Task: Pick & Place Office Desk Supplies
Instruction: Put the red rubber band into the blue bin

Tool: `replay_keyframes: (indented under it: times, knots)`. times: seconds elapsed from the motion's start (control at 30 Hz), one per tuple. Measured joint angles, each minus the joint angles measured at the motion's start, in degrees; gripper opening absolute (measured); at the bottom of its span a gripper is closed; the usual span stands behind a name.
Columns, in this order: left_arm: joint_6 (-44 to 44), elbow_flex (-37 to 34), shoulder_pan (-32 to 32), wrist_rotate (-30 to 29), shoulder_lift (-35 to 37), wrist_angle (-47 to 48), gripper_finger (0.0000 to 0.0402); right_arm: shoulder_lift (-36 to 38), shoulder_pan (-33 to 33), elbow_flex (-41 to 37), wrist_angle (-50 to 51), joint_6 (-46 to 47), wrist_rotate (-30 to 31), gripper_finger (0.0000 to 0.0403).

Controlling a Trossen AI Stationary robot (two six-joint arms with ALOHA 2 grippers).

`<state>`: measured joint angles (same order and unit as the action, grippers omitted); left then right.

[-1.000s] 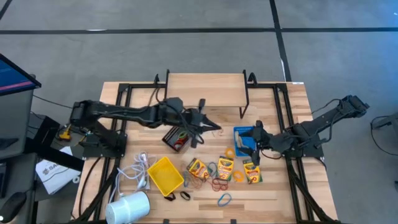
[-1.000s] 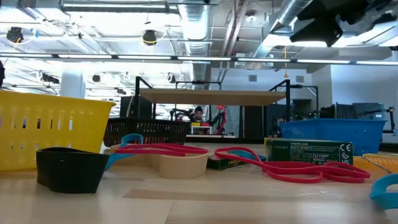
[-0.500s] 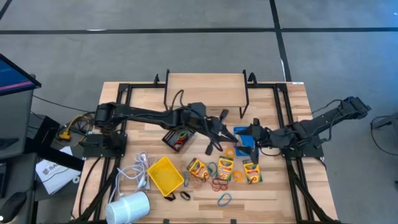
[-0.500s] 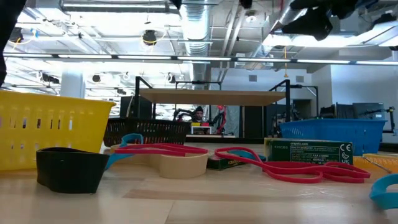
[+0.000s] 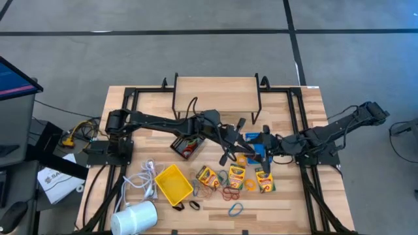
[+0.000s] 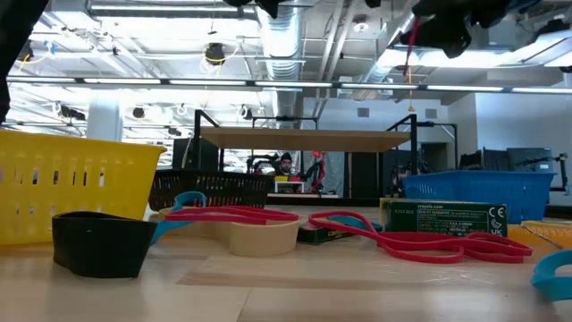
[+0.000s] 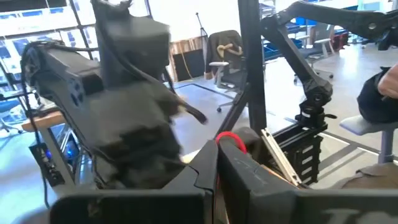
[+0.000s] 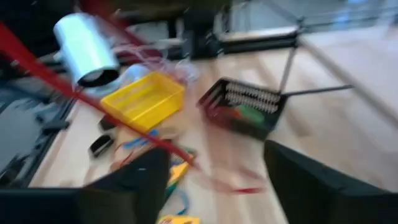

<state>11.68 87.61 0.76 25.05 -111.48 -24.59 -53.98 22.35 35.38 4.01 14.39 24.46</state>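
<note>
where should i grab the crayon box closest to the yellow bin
Take the crayon box across its two long edges, mid-length, coming straight down. It lies flat and skewed, so the top face is the open way in; turn the pincer to match. Rubber bands crowd its front end.

From my remote station I log non-task items only. Wooden table (image 5: 287, 199) w/ black metal frame rails (image 5: 134, 101) along both sides. Raised wooden shelf (image 5: 215, 86) at the far edge, on dark legs. White coiled cable (image 5: 147, 177) lies near the front left corner; white cylinder (image 5: 136, 217) on its side just beside it, at the table edge. Monitor (image 5: 14, 79) off the table, far left. Low view: person (image 6: 284, 165) seated in the background under the shelf; ceiling ducts (image 6: 281, 36) overhead.
</note>
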Motion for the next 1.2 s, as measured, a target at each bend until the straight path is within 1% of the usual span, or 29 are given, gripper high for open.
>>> replay_keyframes:
  times: [0.07,0.13,0.17,0.23,0.3,0.33,0.4,0.47,0.53,0.57,0.67,0.77,0.83,0.9,1.0,1.2]
  knots:
    - [0.39,0.0,-0.05,-0.04,0.42,0.61,0.0008,-1.08,-0.33,0.0,-0.41,0.05,-0.96,0.0154]
    - [1.83,0.04,-0.18,-0.06,0.65,0.84,0.0023,-1.59,-0.34,0.0,-0.37,-0.63,-1.1,0.0056]
    - [2.31,0.04,-0.27,-0.08,0.66,1.3,0.0035,-1.61,-0.19,0.0,-0.48,-1.53,-1.02,0.003]
    - [2.64,0.04,-0.48,-0.17,0.62,2.92,0.0064,-1.4,0.13,0.0,-1.45,-1.57,-0.68,0.0015]
    - [2.97,0.05,-0.51,-1.66,0.64,5.32,0.0099,-0.74,0.2,0.0,-0.23,-1.79,-0.57,0.0005]
    - [3.44,0.06,-0.54,-2.52,0.92,8.08,0.0117,-0.38,0.19,0.02,1.28,-0.99,-0.12,0.0005]
    - [5.39,-0.13,-0.85,-5.07,2.59,17.74,0.0151,0.42,0.19,0.02,6.74,2.05,2.22,0.0004]
    - [7.58,-0.11,-0.89,-9.59,5.44,26.58,0.0179,0.53,0.7,0.04,13.26,6.21,5.94,0.0003]
    - [8.9,0.09,-0.87,-13.46,8.27,32.45,0.0198,0.54,1.26,0.0,20.37,11.1,9.01,0.0002]
    - [8.98,-0.14,-0.7,-14.68,9.84,35.81,0.0205,0.38,1.29,0.0,22.79,13.14,9.82,0.0002]
    - [7.71,-1.82,-0.28,-16.05,13.94,41.44,0.0212,-0.54,0.73,-0.01,27.99,17.18,10.12,0.0002]
    - [3.53,-4.37,-0.03,-15.96,17.82,44.93,0.0211,-1.78,0.02,-0.02,30.03,18.47,10.29,0.0004]
    - [0.57,-7.46,-0.01,-15.79,19.88,45.86,0.0206,-2.98,-0.7,-0.02,32.0,18.51,10.04,0.0012]
    - [-2.33,-11.2,-0.05,-16.03,20.99,46.0,0.02,-4.24,-1.53,-0.02,35.34,18.87,8.86,0.0031]
    - [-5.9,-16.47,0.19,-16.08,22.16,46.18,0.0192,-6.45,-2.72,-0.02,36.11,20.05,5.48,0.0075]
    - [-7.69,-23.9,1.89,-16.04,22.14,43.73,0.0187,-9.92,-2.97,-0.02,35.52,18.53,5.15,0.0196]
